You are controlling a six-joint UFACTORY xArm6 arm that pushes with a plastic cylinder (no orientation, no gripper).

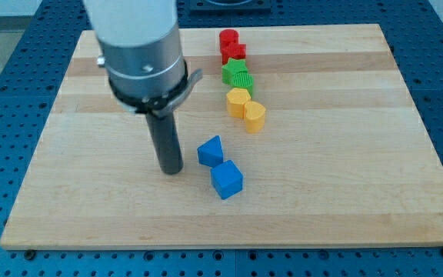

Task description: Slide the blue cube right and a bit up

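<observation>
The blue cube (227, 179) lies on the wooden board (344, 154) a little below the middle. A blue triangular block (211, 151) sits just above it and to its left, touching or nearly touching it. My tip (171, 169) rests on the board to the left of both blue blocks, about a block's width from the cube and slightly higher in the view. The rod stands upright under a grey and white arm housing (138, 46).
A column of blocks runs down from the view's top centre: a red cylinder (228, 38), a red star-like block (234, 53), a green block (237, 75), a yellow block (238, 101) and a yellow heart-like block (254, 116).
</observation>
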